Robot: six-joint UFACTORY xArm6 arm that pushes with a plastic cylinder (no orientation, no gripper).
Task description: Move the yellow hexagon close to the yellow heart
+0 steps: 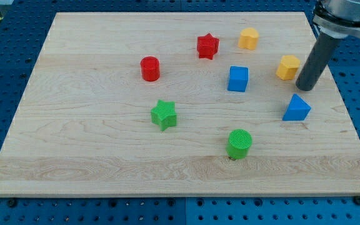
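Observation:
Two yellow blocks lie at the view's upper right. One yellow block [249, 39], with a rounded outline, looks like the heart. The other yellow block [288, 67], more angular, looks like the hexagon; it lies below and to the right of the first. At this size I cannot be sure of either shape. My dark rod comes down from the view's top right corner. My tip [305, 88] rests on the board just right of and slightly below the angular yellow block, very near it or touching it.
A blue triangle [297, 108] lies just below my tip. A blue cube [237, 79] lies left of the angular yellow block. A red star [207, 46], red cylinder [150, 69] and green star lie further left, and a green cylinder lies below the blue cube. The board's right edge [345, 106] is close.

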